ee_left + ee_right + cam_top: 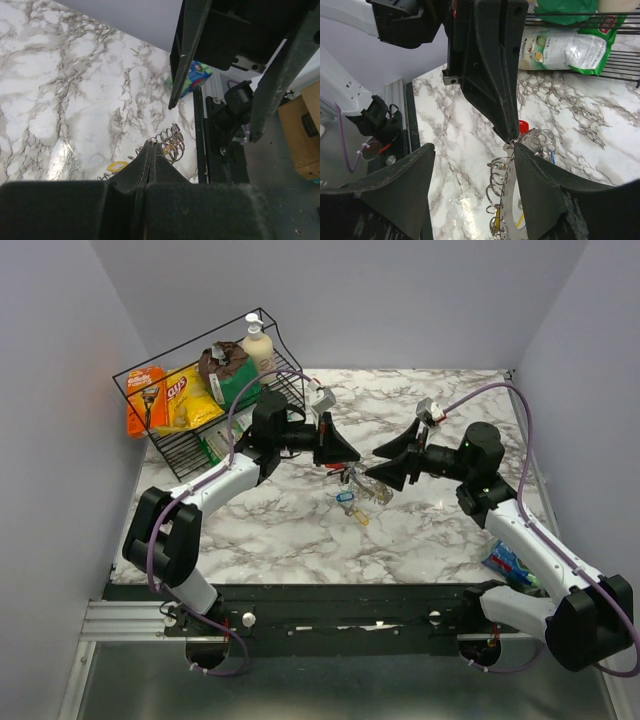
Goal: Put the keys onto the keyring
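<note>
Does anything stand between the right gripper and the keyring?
Nothing visible does. The keyring hangs from the shut left gripper, just ahead of the right gripper, whose jaws stand open, with only open space between.

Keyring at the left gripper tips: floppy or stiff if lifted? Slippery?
Probably floppy: the keyring looks like linked wire loops trailing from the left gripper, so it should dangle and swing. Likely slippery too: thin shiny wire, seemingly pinched only at the tips.

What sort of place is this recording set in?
Probably a lab robot cell: two arms bolted to a rail at the edge of a marble-patterned table, plain walls closing it in, and a wire basket of groceries as props.
</note>
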You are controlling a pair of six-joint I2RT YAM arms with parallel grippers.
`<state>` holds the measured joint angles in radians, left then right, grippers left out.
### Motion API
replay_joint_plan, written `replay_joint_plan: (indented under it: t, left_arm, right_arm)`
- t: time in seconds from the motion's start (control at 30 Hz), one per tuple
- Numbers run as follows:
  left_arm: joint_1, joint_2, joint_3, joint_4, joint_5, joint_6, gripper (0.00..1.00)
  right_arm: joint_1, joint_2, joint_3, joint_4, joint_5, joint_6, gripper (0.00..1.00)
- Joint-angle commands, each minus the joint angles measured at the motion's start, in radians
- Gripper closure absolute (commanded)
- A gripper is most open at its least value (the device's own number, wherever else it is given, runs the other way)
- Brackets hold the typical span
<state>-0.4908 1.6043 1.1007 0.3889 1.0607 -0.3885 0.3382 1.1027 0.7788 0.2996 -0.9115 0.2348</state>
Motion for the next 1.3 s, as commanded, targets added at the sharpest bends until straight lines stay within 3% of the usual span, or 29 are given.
replay_joint_plan:
  t: [0.0,0.4,1.0,1.27]
  left_arm:
    - [0.006,-0.066,-0.009,0.176,0.096,-0.11,1.0]
    - [0.006,-0.126,-0.007,0.125,0.125,-0.09,1.0]
    - [0.004,-0.069,-0.001,0.108,0.13,-0.073,1.0]
    - [0.005,-0.018,-0.012,0.198,0.136,-0.137,1.0]
  right_arm:
    - [-0.007,-0.024,0.011,0.047,-0.082,-0.005,0.27]
    - [-0.005,-0.043,0.037,0.019,-0.082,-0.023,0.27]
    - [-0.005,-0.02,0.014,0.021,-0.092,-0.028,0.28]
    - [-0.005,-0.026,-0.029,0.021,-0.056,-0.028,0.29]
